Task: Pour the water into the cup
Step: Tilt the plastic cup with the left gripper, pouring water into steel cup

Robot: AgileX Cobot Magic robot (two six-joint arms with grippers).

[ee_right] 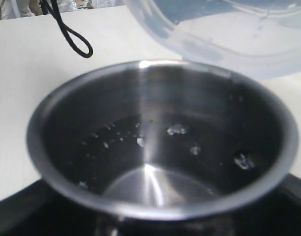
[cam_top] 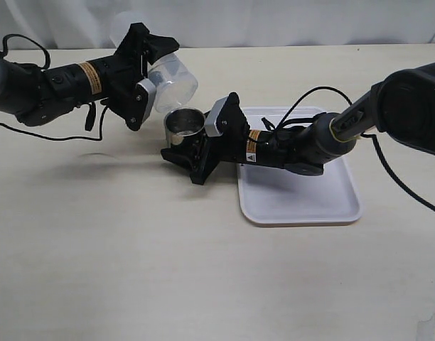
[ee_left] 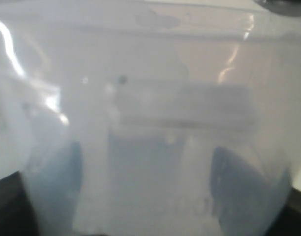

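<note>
My left gripper (cam_top: 143,74) is shut on the translucent plastic container (cam_top: 171,82), tilted with its mouth just above the steel cup (cam_top: 183,124). In the left wrist view the container (ee_left: 150,108) fills the frame, and the fingers (ee_left: 239,182) show as dark shapes through its wall. My right gripper (cam_top: 192,145) is shut on the cup, holding it upright left of the tray. In the right wrist view the cup (ee_right: 155,206) holds clear water (ee_right: 140,142) with small bubbles, and the container's rim (ee_right: 229,34) hangs over its far edge. I see no falling stream.
A white tray (cam_top: 303,202) lies under my right arm on the beige table. A black cable (ee_right: 67,29) hangs in a loop from my left arm beyond the cup. Both arms meet near the table's middle.
</note>
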